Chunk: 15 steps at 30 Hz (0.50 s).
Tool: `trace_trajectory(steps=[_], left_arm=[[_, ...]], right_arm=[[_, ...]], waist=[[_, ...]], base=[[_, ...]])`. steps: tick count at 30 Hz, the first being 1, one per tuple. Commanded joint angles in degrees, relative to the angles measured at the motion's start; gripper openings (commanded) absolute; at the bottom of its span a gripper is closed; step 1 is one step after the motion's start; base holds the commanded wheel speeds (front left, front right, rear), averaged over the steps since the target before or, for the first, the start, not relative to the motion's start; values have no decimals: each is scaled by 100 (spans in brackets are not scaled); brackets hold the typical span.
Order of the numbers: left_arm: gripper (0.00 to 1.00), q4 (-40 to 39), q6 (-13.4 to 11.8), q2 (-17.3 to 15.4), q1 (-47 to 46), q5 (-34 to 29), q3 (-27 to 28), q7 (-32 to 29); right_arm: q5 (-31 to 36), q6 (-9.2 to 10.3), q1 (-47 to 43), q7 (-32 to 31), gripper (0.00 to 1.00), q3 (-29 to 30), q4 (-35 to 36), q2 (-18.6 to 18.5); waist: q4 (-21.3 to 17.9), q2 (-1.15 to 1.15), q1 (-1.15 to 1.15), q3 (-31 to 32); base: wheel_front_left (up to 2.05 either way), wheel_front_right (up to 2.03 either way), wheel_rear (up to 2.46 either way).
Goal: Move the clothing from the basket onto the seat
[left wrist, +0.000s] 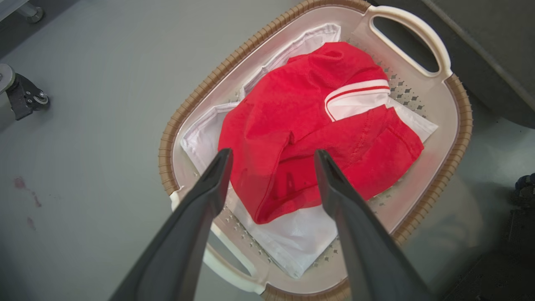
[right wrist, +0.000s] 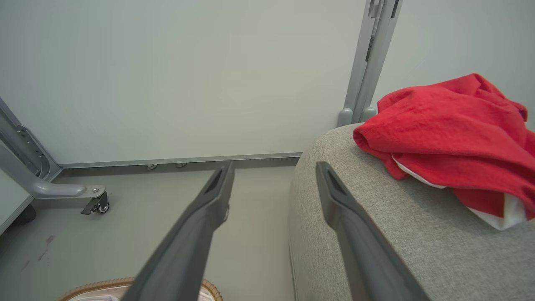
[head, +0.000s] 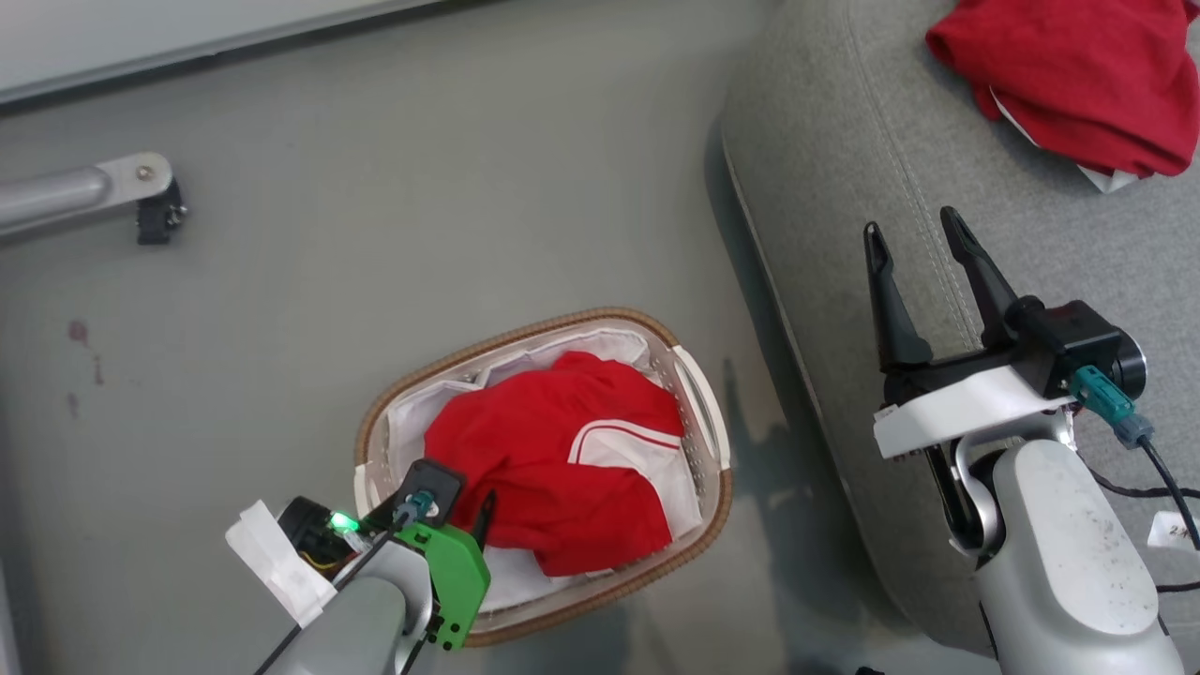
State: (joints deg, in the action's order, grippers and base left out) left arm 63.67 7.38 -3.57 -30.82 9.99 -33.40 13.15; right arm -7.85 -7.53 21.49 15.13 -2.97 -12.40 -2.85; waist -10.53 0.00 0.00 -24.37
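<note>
A red garment with white trim (head: 553,459) (left wrist: 309,129) lies bunched in the oval white basket (head: 701,394) (left wrist: 418,29) on the floor, over the white liner. My left gripper (left wrist: 271,156) hangs open just above the garment's near side, its fingers apart and holding nothing. A second red garment (head: 1069,75) (right wrist: 451,125) lies crumpled on the grey seat (head: 844,141) (right wrist: 397,234) at the upper right. My right gripper (head: 914,234) (right wrist: 273,167) is open and empty over the seat's left edge, well short of that garment.
A grey metal leg with a castor (head: 155,202) (right wrist: 98,205) stands on the floor at the left, before a pale wall (right wrist: 167,75). Dark stains (head: 80,333) mark the floor. Cables (head: 1162,478) trail beside my right arm.
</note>
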Motion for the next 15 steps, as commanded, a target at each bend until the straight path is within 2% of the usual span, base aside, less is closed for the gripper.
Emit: trace_trajectory(steps=[1, 9, 15], left_arm=[[100, 118, 16, -120, -224, -54, -37, -17], [100, 690, -70, -441, -778, -251, -276, -240], [100, 830, -113, -525, -1003, -225, -302, -307]], right_arm=[[-66, 8, 147, 4, 100, -39, 50, -7], [-340, 8, 451, 4, 100, -210, 82, -7], [-475, 8, 595, 4, 100, -265, 88, -8]], waist=[[-651, 0, 0, -852], [-941, 0, 0, -1444], [-1024, 0, 0, -1621]], base=[[0, 0, 0], [0, 0, 0], [0, 0, 0]])
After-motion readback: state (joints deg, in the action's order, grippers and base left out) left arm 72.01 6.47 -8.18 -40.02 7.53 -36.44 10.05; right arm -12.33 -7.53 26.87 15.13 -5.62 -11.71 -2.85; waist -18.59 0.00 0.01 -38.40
